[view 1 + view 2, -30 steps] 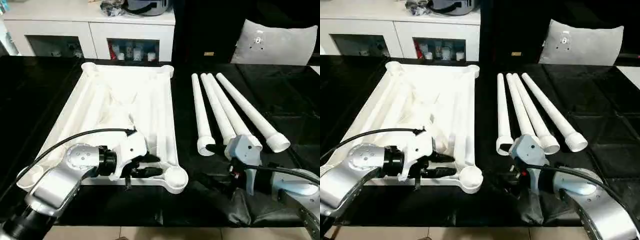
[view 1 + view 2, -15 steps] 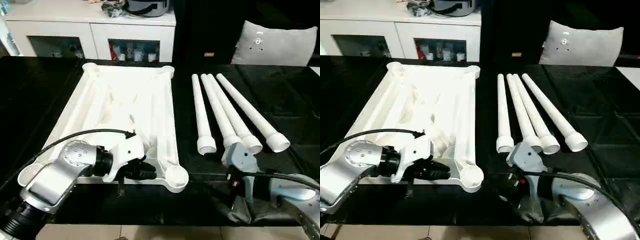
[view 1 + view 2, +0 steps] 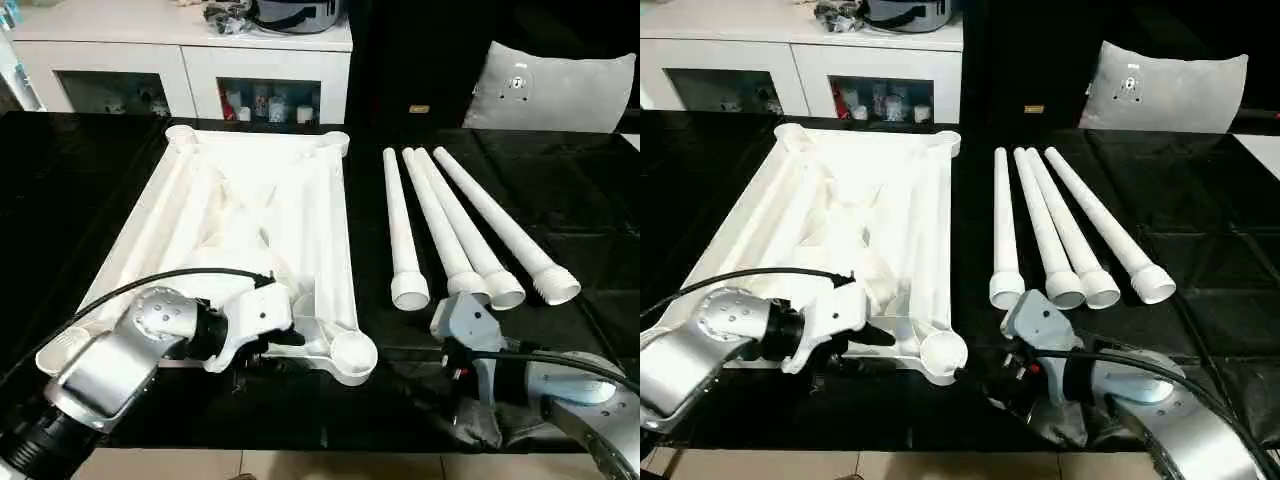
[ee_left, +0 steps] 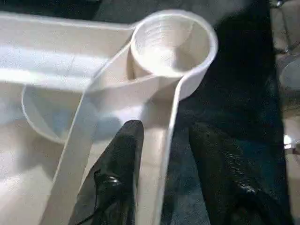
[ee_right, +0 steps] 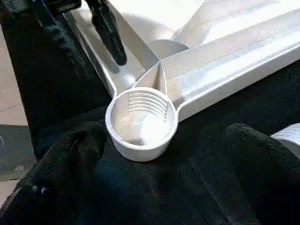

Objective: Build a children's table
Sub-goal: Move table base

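At the desk's near edge my left end effector straddles the tabletop's rim, fingers parted and loosened since a moment ago. Right end effector gapes wide, pulled back; legs lie unattached alongside.

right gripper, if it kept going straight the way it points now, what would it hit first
Most likely the near right corner leg socket of the table top; it sits between the right gripper's open fingers, though depth is hard to judge.
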Motion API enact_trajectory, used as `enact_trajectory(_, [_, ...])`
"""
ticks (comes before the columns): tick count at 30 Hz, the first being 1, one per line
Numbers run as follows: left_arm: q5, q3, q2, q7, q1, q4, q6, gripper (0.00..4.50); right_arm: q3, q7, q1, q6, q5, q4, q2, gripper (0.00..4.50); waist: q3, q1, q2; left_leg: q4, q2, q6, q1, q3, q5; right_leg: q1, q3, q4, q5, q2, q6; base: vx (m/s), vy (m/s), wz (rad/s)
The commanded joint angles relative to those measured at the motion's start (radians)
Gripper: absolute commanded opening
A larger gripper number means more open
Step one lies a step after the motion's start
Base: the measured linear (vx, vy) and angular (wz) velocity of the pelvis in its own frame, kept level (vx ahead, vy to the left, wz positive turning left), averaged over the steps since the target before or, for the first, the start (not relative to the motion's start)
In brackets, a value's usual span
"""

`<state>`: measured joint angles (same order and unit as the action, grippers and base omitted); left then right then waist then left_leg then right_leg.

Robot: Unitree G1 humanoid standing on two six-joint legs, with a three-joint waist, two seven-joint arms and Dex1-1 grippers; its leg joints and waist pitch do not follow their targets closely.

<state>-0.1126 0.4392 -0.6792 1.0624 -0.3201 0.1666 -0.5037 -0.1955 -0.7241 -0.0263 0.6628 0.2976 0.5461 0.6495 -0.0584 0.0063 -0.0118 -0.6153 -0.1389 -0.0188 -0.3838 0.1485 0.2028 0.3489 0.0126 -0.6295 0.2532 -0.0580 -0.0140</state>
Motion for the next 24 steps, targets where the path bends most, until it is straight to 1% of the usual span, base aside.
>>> enact_trajectory(1, [0.011,0.007,0.001,-0.009,-0.014,-0.011,0.008,1.54,-0.004,0.008,0.014,0.004,-0.014,0.003,-0.003,4.5,0.044,0.002,-0.006,0.095,-0.084,0.0,0.023,-0.031,0.223,-0.015,-0.041,0.078,0.068,-0.083,0.254,0.0,0.0,0.0])
enact_trajectory(3, [0.01,0.009,0.002,-0.005,-0.012,-0.014,0.008,1.3,-0.006,0.01,0.014,0.003,-0.015,0.003,-0.004,4.5,0.045,0.002,-0.005,0.095,-0.084,0.0,0.024,-0.03,0.222,-0.015,-0.041,0.077,0.057,-0.082,0.258,0.0,0.0,0.0])
enact_trajectory(4, [0.01,0.01,0.003,-0.003,-0.011,-0.015,0.008,1.17,-0.008,0.011,0.014,0.003,-0.016,0.003,-0.004,4.5,0.046,0.003,-0.003,0.094,-0.084,0.002,0.023,-0.03,0.216,-0.016,-0.042,0.076,0.055,-0.084,0.261,0.0,0.0,0.0])
enact_trajectory(5, [0.011,0.01,0.003,-0.001,-0.009,-0.015,0.009,1.1,-0.009,0.013,0.014,0.003,-0.017,0.003,-0.005,4.5,0.045,0.003,-0.006,0.095,-0.084,0.003,0.023,-0.03,0.215,-0.016,-0.041,0.076,0.055,-0.083,0.262,0.0,0.0,0.0])
enact_trajectory(7, [0.019,0.011,0.006,-0.001,-0.004,-0.024,0.018,0.98,-0.012,0.016,0.014,0.003,-0.018,0.003,-0.006,4.5,0.046,0.002,-0.004,0.095,-0.085,0.002,0.023,-0.03,0.22,-0.016,-0.041,0.076,0.056,-0.084,0.263,0.0,0.0,0.0])
enact_trajectory(9, [0.023,0.011,0.01,-0.004,-0.001,-0.035,0.027,0.72,-0.013,0.017,0.014,0.004,-0.017,0.003,-0.006,4.5,0.046,0.003,-0.005,0.094,-0.085,0.003,0.023,-0.03,0.217,-0.017,-0.042,0.076,0.053,-0.084,0.263,0.0,0.0,0.0])
enact_trajectory(12, [0.03,0.011,0.018,-0.01,0.002,-0.06,0.055,0.51,-0.018,0.017,0.015,0.005,-0.019,0.002,-0.004,4.5,0.046,0.003,-0.005,0.094,-0.085,0.002,0.023,-0.03,0.219,-0.017,-0.042,0.077,0.053,-0.084,0.262,0.0,0.0,0.0])
enact_trajectory(13, [0.039,0.014,0.02,-0.016,0.002,-0.079,0.071,0.28,-0.021,0.019,0.016,0.005,-0.021,0.001,-0.005,4.5,0.048,0.004,-0.007,0.094,-0.085,0.001,0.024,-0.03,0.22,-0.017,-0.041,0.075,0.051,-0.084,0.263,0.0,0.0,0.0])
enact_trajectory(14, [0.046,0.013,0.024,-0.025,0.002,-0.096,0.077,0.28,-0.022,0.021,0.018,0.006,-0.023,0.001,-0.008,4.5,0.046,0.003,-0.005,0.095,-0.085,0.0,0.023,-0.03,0.228,-0.017,-0.041,0.077,0.059,-0.083,0.261,0.0,0.0,0.0])
enact_trajectory(16, [0.054,0.014,0.026,-0.033,0.001,-0.112,0.09,0.11,-0.023,0.022,0.019,0.007,-0.025,0.0,-0.01,4.5,0.046,0.003,-0.005,0.095,-0.085,-0.002,0.024,-0.03,0.238,-0.016,-0.042,0.078,0.076,-0.085,0.258,0.0,0.0,0.0])
enact_trajectory(18, [0.054,0.014,0.026,-0.033,0.001,-0.112,0.09,0.05,-0.023,0.022,0.019,0.007,-0.025,0.0,-0.01,4.5,0.047,0.003,-0.005,0.096,-0.085,-0.005,0.024,-0.03,0.239,-0.016,-0.042,0.077,0.077,-0.085,0.257,0.0,0.0,0.0])
enact_trajectory(19, [0.065,0.008,0.037,-0.053,-0.004,-0.132,0.113,0.05,-0.023,0.025,0.022,0.011,-0.028,-0.004,-0.011,4.5,0.047,0.0,-0.005,0.096,-0.084,-0.003,0.021,-0.031,0.23,-0.019,-0.042,0.077,0.068,-0.085,0.257,0.0,0.0,0.0])
enact_trajectory(20, [0.067,0.005,0.04,-0.058,-0.005,-0.136,0.118,0.05,-0.023,0.025,0.022,0.011,-0.029,-0.004,-0.012,4.5,0.047,-0.002,-0.004,0.095,-0.084,0.0,0.02,-0.031,0.225,-0.019,-0.042,0.077,0.059,-0.085,0.256,0.0,0.0,0.0])
enact_trajectory(21, [0.064,-0.008,0.056,-0.076,-0.012,-0.15,0.128,0.05,-0.02,0.033,0.026,0.015,-0.031,-0.008,-0.016,4.5,0.049,-0.002,-0.004,0.094,-0.085,0.001,0.021,-0.031,0.221,-0.019,-0.042,0.076,0.05,-0.085,0.257,0.0,0.0,0.0])
enact_trajectory(22, [0.059,-0.019,0.068,-0.083,-0.019,-0.159,0.138,0.05,-0.015,0.042,0.031,0.019,-0.031,-0.013,-0.022,4.5,0.049,-0.004,-0.001,0.092,-0.084,0.008,0.02,-0.03,0.207,-0.02,-0.042,0.075,0.034,-0.086,0.264,0.0,0.0,0.0])
enact_trajectory(24, [0.054,-0.026,0.076,-0.086,-0.023,-0.165,0.145,0.05,-0.011,0.048,0.035,0.02,-0.031,-0.015,-0.026,4.5,0.05,-0.005,-0.001,0.089,-0.082,0.016,0.019,-0.029,0.189,-0.021,-0.042,0.075,0.023,-0.087,0.27,0.0,0.0,0.0])
